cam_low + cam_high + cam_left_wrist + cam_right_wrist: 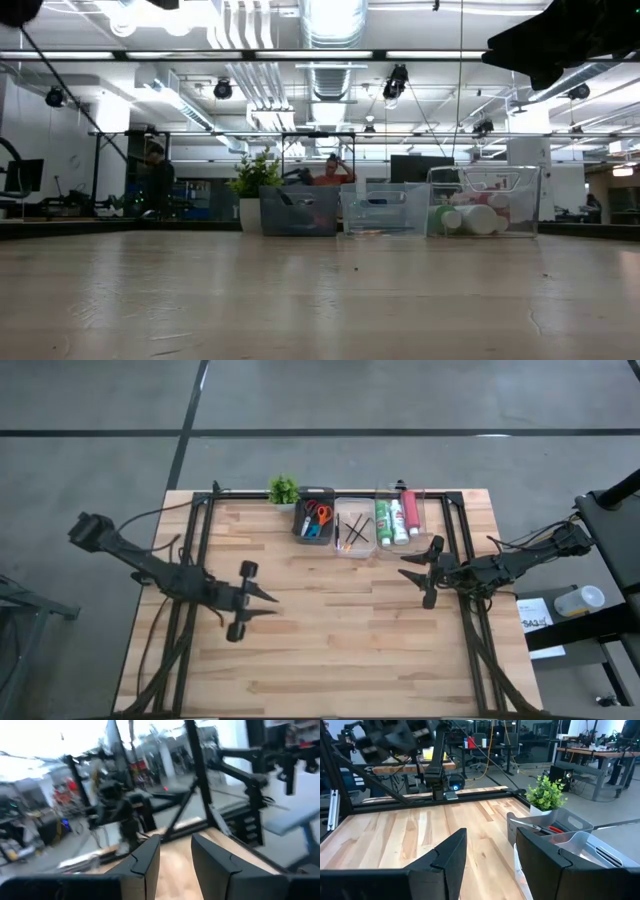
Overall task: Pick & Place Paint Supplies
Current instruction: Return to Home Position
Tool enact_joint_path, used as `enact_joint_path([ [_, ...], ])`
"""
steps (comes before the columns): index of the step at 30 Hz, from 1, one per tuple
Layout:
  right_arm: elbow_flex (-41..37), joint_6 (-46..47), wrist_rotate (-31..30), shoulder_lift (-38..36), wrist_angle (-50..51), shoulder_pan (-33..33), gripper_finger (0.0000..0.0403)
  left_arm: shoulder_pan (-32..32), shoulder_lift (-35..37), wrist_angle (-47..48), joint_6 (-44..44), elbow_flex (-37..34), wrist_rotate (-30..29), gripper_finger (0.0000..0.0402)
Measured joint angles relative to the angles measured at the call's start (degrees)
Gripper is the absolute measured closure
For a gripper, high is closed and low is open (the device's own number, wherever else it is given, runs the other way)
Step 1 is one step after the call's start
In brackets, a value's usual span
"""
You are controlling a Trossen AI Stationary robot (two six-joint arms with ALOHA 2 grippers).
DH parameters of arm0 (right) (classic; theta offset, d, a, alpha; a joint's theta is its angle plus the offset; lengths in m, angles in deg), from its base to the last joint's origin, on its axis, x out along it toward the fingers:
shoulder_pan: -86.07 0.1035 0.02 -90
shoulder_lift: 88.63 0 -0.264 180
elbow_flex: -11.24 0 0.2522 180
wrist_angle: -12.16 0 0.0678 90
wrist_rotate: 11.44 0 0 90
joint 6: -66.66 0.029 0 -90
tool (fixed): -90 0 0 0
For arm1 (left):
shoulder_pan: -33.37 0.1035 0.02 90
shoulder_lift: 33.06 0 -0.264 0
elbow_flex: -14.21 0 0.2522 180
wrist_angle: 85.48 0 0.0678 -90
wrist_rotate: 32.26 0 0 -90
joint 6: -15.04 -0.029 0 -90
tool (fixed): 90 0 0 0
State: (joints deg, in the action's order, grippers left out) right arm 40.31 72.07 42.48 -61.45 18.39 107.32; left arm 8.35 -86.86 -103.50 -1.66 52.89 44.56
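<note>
– Paint supplies (398, 522), where are they sitting right now?
– All in the three bins lined up along the far edge of the surface (330, 640). Scissors (318, 515), orange-red handles and blue, lie in the black bin (297, 520). Thin dark brushes (352, 533) are in the clear middle bin (355, 552). The green tube (383, 520), white tube (398, 528) and pinkish-red tube (410, 515) lie side by side in the clear end bin (400, 547).
– And your claws?
– My left claw (273, 606) hangs over bare wood on its own side, well apart from the bins, fingers parted, nothing between them. My right claw (404, 566) is just in front of the tube bin, pointing toward the middle of the surface, also partly open and empty.
– Anything else up there?
– A small green potted plant (283, 489) at the far edge, just beside the black bin. From surface height, the plant and the three bins make one row, and two people show far back in the room.
</note>
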Motion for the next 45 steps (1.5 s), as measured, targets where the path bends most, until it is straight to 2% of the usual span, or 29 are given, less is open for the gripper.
enact_joint_path([
  [4,0.0,0.0,0.0,0.0,0.0,0.0,0.0235,0.1,5.1,-8.3,-3.1,-11.0,-0.5,0.0284],
  [9,0.0,0.0,0.0,0.0,0.0,0.0,0.0235,0.1,10.7,-13.1,-3.3,-20.2,3.5,0.0284],
  [14,0.0,0.0,0.0,0.0,0.0,0.0,0.0235,0.1,15.9,-13.8,-3.1,-24.5,7.5,0.0284],
  [19,0.0,0.0,0.0,0.0,0.0,0.0,0.0235,0.0,20.2,-11.1,-4.8,-24.7,13.2,0.0284],
  [23,0.0,0.0,0.0,0.0,0.0,0.0,0.0235,0.0,24.3,-5.4,-5.9,-24.7,16.4,0.0284],
  [39,0.0,0.1,0.0,0.0,0.0,0.0,0.0235,-0.1,47.5,23.6,-5.9,-24.7,16.4,0.0284],
  [43,0.0,0.1,0.0,0.0,0.0,0.0,0.0235,-0.1,53.0,30.5,-11.4,-24.7,16.4,0.0284],
  [45,0.0,0.0,0.0,0.0,0.0,0.0,0.0235,-0.1,53.9,30.5,-11.6,-24.7,15.6,0.0284],
])
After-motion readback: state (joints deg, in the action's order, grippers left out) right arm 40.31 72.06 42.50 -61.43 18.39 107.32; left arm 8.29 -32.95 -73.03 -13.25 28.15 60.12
